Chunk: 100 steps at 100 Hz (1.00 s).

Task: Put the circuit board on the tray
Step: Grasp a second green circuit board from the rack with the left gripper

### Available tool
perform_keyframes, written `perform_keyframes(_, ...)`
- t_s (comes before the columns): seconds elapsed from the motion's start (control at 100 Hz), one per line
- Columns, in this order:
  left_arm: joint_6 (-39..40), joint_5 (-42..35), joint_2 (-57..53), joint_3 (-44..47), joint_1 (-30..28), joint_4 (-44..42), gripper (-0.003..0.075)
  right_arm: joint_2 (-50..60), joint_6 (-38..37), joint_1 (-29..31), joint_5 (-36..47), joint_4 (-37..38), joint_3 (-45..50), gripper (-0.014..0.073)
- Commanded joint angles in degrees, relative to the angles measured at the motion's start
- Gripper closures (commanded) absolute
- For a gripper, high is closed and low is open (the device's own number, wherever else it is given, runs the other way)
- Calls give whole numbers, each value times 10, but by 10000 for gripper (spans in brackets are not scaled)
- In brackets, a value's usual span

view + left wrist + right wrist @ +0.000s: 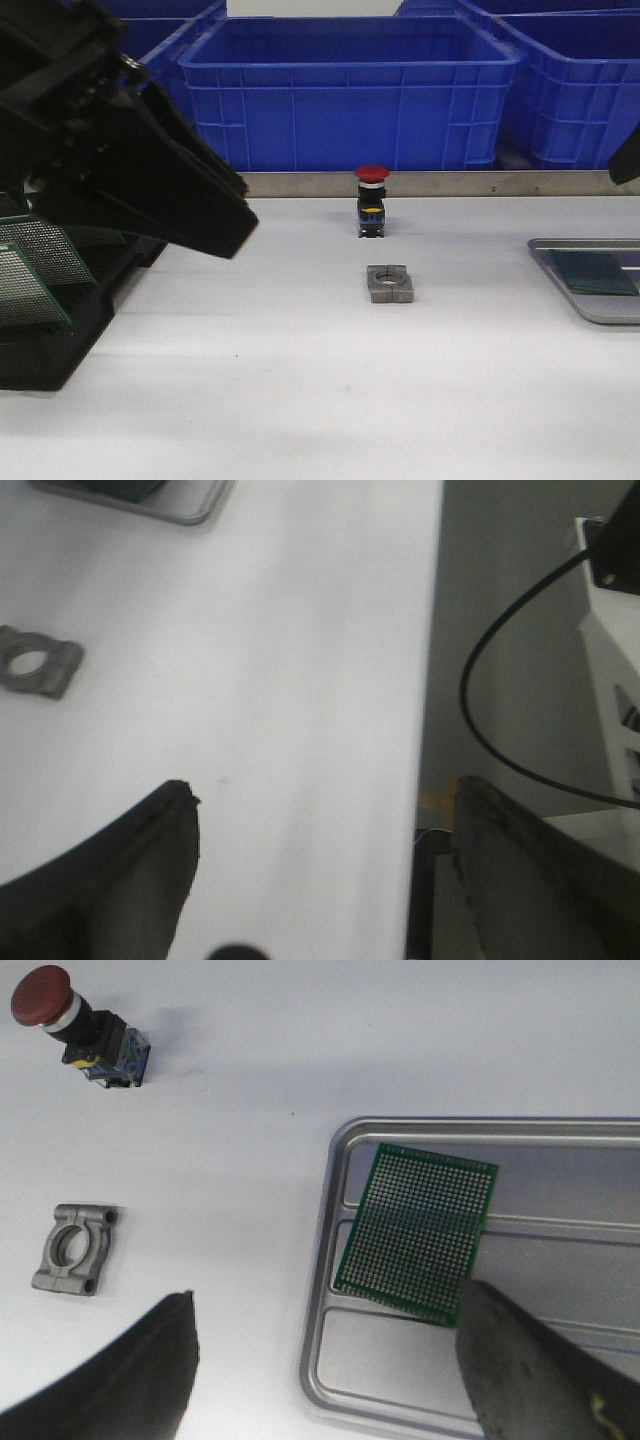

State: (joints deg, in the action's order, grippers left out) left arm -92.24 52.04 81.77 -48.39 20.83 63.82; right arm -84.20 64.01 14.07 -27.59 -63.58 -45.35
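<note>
Front view: the tray (588, 300) sits well right of the metal clamp block (390, 283), one green circuit board (596, 272) already flat on it. More boards stand in the black rack (45, 340) under the left gripper (200, 215).

Left wrist view: the left gripper's fingers (140, 865) are spread wide, holding nothing.

Right wrist view: the right gripper (330, 1360) gapes empty directly over the tray's near rim; it's the closer arm. One board, long axis crossing the ribs; one clamp block, one red pushbutton (75, 1022).
</note>
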Motion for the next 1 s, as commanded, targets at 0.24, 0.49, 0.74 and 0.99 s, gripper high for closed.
perform_keyframes(0.24,21,-32,-120,-41,-53,-297,221,135,1,3,44,-12,29,35)
perform_keyframes(0.49,84,-80,-121,-1,-58,-438,230,141,1,3,27,-12,29,35)
perform_keyframes(0.74,98,-140,-98,19,-58,-440,230,141,1,3,27,-12,29,35)
perform_keyframes(0.99,98,-192,-35,19,-58,-434,230,141,1,3,26,-12,29,35)
